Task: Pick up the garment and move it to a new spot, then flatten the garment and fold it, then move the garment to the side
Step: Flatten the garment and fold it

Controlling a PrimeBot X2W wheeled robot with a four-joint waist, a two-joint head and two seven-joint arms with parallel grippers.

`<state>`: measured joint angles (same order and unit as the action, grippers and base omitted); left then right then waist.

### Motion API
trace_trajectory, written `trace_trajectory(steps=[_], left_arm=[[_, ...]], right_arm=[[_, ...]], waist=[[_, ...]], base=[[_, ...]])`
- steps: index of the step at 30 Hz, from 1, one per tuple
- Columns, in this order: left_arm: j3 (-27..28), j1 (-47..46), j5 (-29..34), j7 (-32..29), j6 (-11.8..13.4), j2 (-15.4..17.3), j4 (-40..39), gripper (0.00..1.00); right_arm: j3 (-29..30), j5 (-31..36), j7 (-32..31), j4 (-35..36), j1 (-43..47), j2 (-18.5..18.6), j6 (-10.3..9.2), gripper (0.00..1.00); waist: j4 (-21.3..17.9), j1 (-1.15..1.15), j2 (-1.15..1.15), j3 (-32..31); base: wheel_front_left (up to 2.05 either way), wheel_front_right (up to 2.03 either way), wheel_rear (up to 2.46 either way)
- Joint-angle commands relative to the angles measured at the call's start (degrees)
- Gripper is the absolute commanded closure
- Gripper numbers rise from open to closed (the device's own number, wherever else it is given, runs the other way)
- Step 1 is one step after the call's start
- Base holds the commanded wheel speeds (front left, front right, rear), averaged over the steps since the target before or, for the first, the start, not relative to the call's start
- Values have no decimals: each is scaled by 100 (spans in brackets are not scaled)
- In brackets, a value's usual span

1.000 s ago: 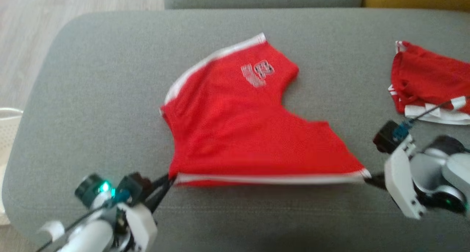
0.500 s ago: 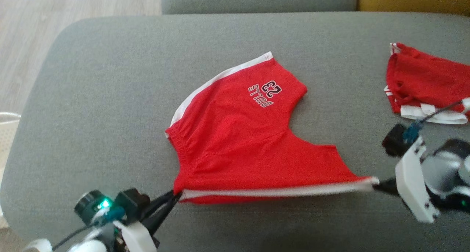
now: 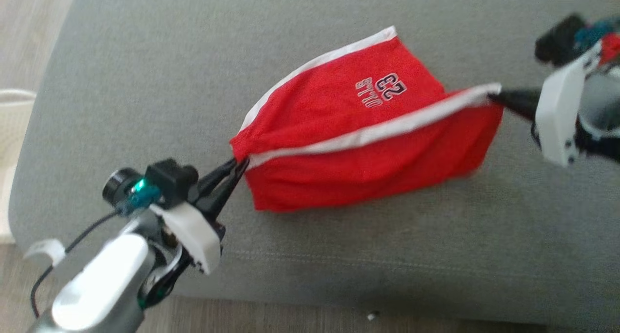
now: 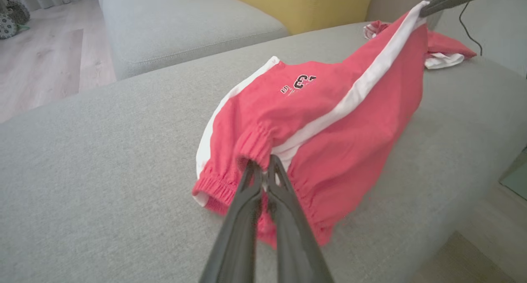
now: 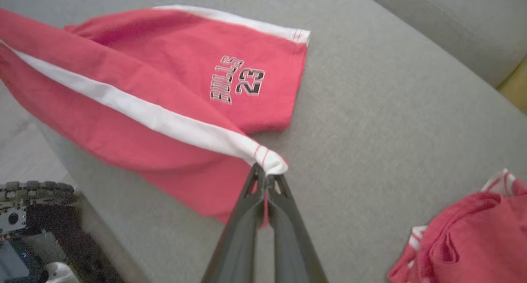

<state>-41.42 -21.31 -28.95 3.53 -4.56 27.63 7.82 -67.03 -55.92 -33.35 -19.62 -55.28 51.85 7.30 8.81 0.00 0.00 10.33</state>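
Lower left of head view: left hand, fingers together, clamped on the elastic waistband corner of the red shorts. The shorts sit mid-frame, with the near side lifted off the grey sofa cushion and strung taut between both hands along the white side stripe. A red panel sags below the stripe. The far leg with the BULLS 23 print lies flat on the cushion. Upper right — right hand, fingers together, clamped on the stripe's hem corner. Right wrist view, lower right — second red garment, crumpled on the cushion, apart from the shorts.
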Motion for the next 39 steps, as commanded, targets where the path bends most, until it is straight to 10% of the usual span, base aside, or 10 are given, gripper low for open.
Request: trace_trajectory(steps=[1, 36, 38, 39], left_arm=[[309, -391, -14, 11, -25, 100, -55, 100], [263, -2051, 188, 1037, 179, -1341, 2349, 100], [258, -2086, 189, 1061, 164, -1397, 2455, 92], [255, -2102, 188, 1071, 154, -1424, 2505, 68]], right_arm=[[145, 77, 111, -11, -203, 18, 19, 100], [-619, 1012, 1623, -1832, -2086, -664, 19, 100], [-622, 923, 1680, -1906, -2065, -739, 19, 54], [-623, 917, 1749, -1948, -2073, -769, 19, 0]], waist=[[160, 0, 0, 240], [1031, 0, 0, 1615], [1030, 0, 0, 1629], [1028, 0, 0, 1632]], base=[[0, 0, 0], [0, 0, 0], [0, 0, 0], [0, 0, 0]])
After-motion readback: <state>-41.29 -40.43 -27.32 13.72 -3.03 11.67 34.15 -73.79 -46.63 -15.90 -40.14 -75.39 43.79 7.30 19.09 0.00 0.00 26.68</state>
